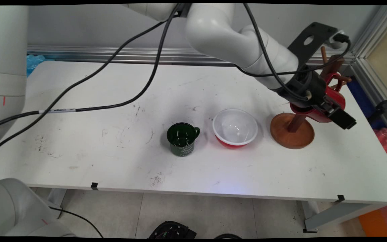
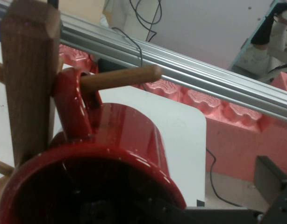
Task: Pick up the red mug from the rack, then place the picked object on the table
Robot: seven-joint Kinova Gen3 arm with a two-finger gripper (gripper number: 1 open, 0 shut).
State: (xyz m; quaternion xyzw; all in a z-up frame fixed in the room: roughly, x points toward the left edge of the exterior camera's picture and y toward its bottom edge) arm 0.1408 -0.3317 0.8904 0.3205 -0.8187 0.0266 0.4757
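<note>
Red ceramic is filling the hand view: the red mug (image 2: 111, 154) is hanging by its handle (image 2: 73, 109) on a wooden peg (image 2: 120, 77) of the mug tree (image 1: 292, 129), at the table's (image 1: 113, 151) right end. The gripper (image 1: 328, 109) is sitting right at the mug's rim, open and just starting to close, not yet clamping the wall. Doing this well is looking like a matter of keeping the handle loop centred on the peg and moving along the peg's line, so the post is not getting tugged. Well apart to the left, a green mug (image 1: 182, 135) and a red-and-white bowl (image 1: 235, 127) are standing beside each other.
</note>
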